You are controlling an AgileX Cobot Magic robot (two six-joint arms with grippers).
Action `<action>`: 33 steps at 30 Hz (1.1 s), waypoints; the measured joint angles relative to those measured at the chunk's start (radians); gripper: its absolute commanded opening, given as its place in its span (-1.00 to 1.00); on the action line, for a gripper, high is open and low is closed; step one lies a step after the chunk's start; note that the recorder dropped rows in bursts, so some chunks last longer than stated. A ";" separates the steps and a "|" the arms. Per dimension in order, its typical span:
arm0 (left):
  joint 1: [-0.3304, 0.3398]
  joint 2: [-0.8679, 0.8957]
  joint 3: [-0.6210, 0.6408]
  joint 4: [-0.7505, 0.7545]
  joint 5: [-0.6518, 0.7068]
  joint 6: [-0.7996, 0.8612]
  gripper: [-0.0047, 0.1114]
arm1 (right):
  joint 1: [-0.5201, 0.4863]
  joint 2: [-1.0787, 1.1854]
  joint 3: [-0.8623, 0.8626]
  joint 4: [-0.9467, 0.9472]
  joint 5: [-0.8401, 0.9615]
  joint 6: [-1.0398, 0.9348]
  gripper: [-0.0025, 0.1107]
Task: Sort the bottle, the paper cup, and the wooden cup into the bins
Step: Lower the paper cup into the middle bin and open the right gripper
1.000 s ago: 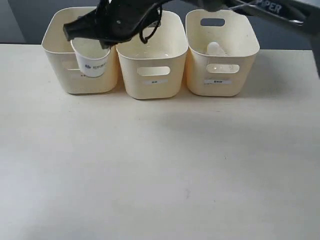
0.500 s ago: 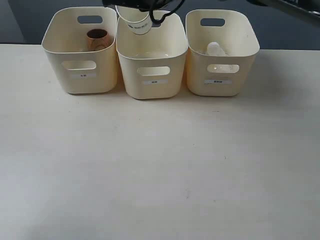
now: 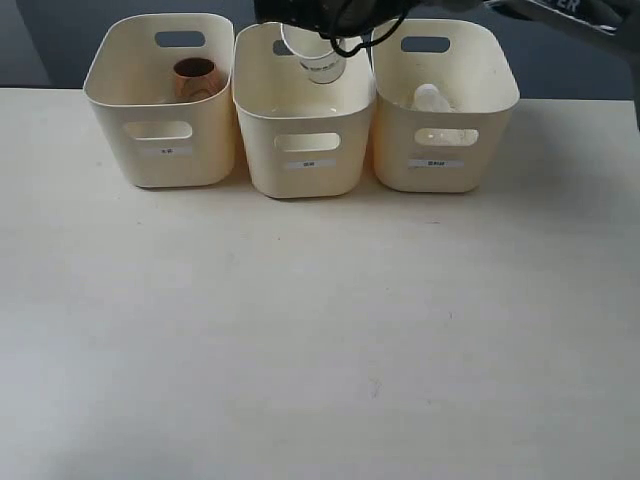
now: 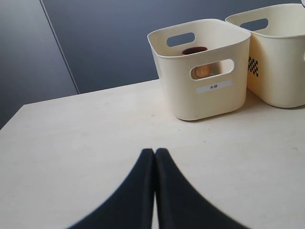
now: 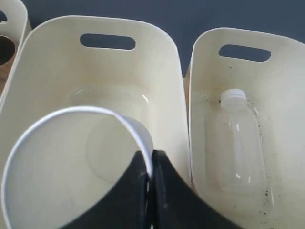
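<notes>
Right wrist view: we see the right gripper (image 5: 148,164) pinching the paper cup (image 5: 71,167) by its thin rim above the middle bin (image 5: 167,71), at 12 o'clock on the table (light, crushable; a gentle rim hold seems best).

A pale cream table (image 3: 300,340) carries three cream bins standing in a row along its far edge, side by side and nearly touching. The left bin (image 3: 160,140) stands at the far left, the middle bin (image 3: 305,150) next to it, and the right bin (image 3: 445,150) at the far right, each with an oval handle cut-out and a small label facing the near side. The near part of the tabletop is bare.
</notes>
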 measured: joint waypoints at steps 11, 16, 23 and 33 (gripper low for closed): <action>0.000 0.000 0.000 0.000 0.000 0.000 -0.92 | 0.000 0.032 0.000 0.020 0.000 -0.025 0.04; 0.000 0.000 0.000 0.000 0.000 0.000 -0.92 | 0.000 0.050 0.000 0.036 0.000 -0.028 0.02; 0.000 0.000 0.000 0.000 0.000 0.000 -0.92 | 0.000 0.050 0.000 0.044 0.032 -0.028 0.02; 0.000 0.000 0.000 0.000 0.000 0.000 -0.92 | 0.000 -0.039 0.000 -0.082 0.285 -0.028 0.02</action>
